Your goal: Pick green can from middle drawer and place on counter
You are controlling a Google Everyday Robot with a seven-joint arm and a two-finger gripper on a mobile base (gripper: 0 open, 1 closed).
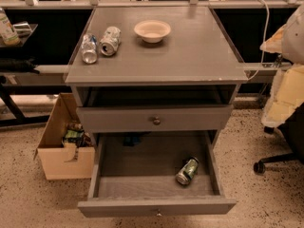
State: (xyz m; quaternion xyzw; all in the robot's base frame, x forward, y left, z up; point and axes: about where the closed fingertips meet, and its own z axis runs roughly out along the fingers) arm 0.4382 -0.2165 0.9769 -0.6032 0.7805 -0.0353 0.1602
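The green can [187, 171] lies on its side in the front right part of the open middle drawer [142, 186], which is pulled far out, with its knob [158, 213] on the flat front. The counter [190, 56] is the grey top of the cabinet above it. My gripper is in view at the right edge of the camera view.
Two silver-white cans [89, 48] [110, 41] lie at the counter's back left, and a pale bowl [152, 30] stands at the back middle. A shallower drawer [156, 119] is shut above the open one. A cardboard box [64, 144] stands left of the cabinet, an office chair [285, 127] to the right.
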